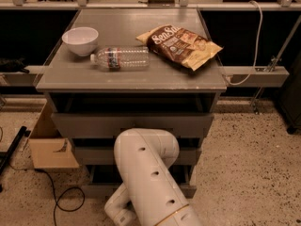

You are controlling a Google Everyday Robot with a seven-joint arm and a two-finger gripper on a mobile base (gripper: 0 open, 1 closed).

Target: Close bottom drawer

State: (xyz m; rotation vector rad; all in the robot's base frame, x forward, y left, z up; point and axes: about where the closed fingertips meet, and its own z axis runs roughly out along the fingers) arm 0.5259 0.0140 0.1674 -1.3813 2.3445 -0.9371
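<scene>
The bottom drawer [94,190] sits lowest in the cabinet [131,81]. Its front stands out from the frame with a dark gap above it, so it looks open and the push seems unfinished. The arm [146,173] bends down across the cabinet's middle, and its wrist [118,212] drops toward the lower edge just in front of that drawer. The gripper lies near that edge and is shut, but I cannot tell whether it is clamped on anything thin. To close the drawer well, I judge the push should land near the centre of the front and run straight and level toward the cabinet, so the drawer does not skew, then ease off as the front comes flush. The knob and any contact point are hidden behind the arm, and how far out the drawer stands is hard to gauge.
</scene>
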